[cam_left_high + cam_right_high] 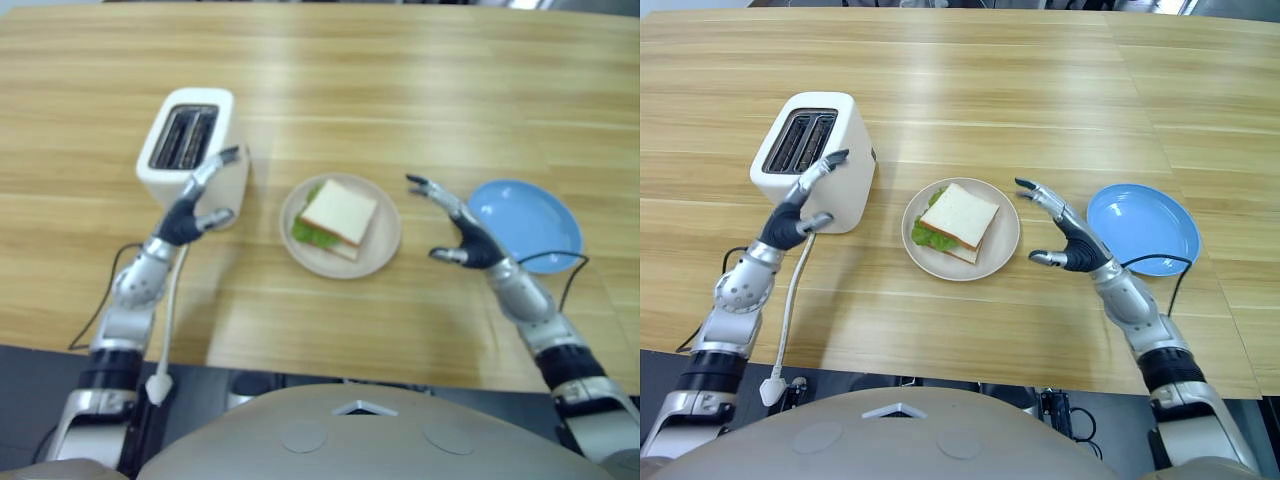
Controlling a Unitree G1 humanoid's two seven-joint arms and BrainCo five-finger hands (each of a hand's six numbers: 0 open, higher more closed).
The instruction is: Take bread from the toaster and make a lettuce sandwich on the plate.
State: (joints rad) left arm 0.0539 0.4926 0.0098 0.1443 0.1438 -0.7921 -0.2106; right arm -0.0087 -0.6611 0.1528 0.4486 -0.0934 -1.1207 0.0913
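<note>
Sandwich [962,218] is assembled and lies on the beige plate [1002,248], which stands at mid-width of the wooden table [990,90], nearer its near edge than its far edge. The top slice of white bread is close to square, so no long axis can be given. It is set askew, with its sides running diagonally to the table's near edge and one corner pointing toward the far edge. Lettuce [922,236] protrudes from under the bread on the left, near side. Right hand [1072,245] hovers just right of the beige plate, between it and the blue plate [1140,225]. It is released, fingers spread and extended toward the sandwich, grasping nothing and apart from the bread. Left hand [792,220] is to the left of the beige plate, against the near right corner of the white toaster [815,160]. It is likewise released, fingers extended up along the casing, holding nothing; contact with the casing cannot be confirmed. The toaster stands upright toward the table's left, its two slots running near to far and leaning slightly right at the far end. Its white cord [790,300] trails to the near edge, where the plug [770,390] hangs over
</note>
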